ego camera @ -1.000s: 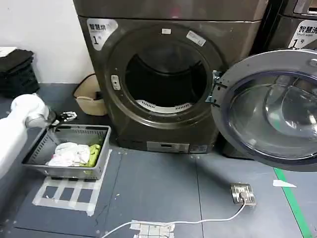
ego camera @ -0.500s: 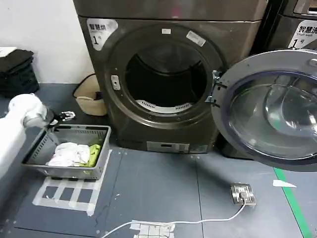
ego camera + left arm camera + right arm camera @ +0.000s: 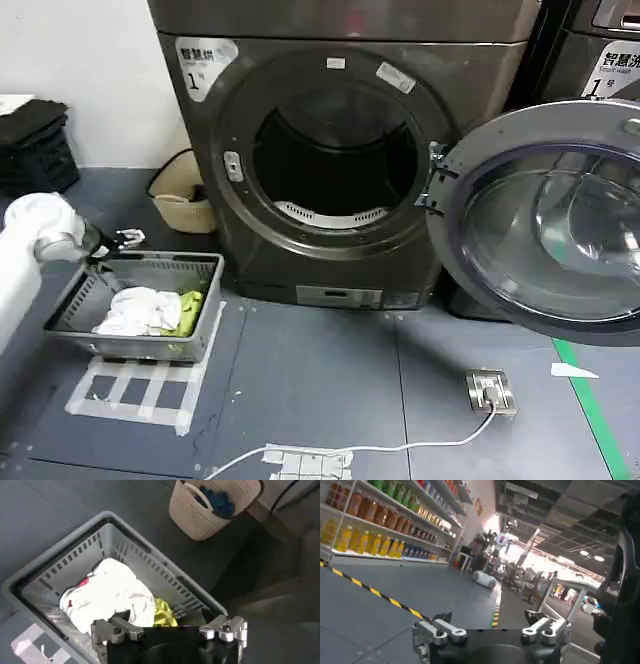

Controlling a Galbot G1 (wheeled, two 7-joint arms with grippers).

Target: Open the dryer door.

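The dryer door (image 3: 550,220) stands swung wide on its hinge at the right of the machine, its grey inner face and dark glass turned toward the room and covering the front of the second grey machine (image 3: 600,50) behind it. The dryer (image 3: 340,150) shows its round drum mouth fully exposed, with a pale perforated rim at the bottom of the opening.

On the floor before the dryer's left corner sits a grey slotted laundry basket (image 3: 140,305) holding white and yellow-green clothes (image 3: 150,310), set on a patch of taped squares. A beige woven basket (image 3: 180,195) rests against the wall by the dryer's left side. Near the floor's front edge a cable runs to a metal floor socket (image 3: 490,390), with a green tape line beyond it.

The left arm (image 3: 35,250) hangs at the left of the head view, above the grey basket's far corner. Its wrist camera looks straight down into the basket and takes in the left tool (image 3: 170,630), fingers spread apart and holding nothing. The right wrist camera shows the right tool (image 3: 490,632), likewise spread and holding nothing, pointed away at stocked shelves (image 3: 385,515) and a black-and-yellow floor stripe.
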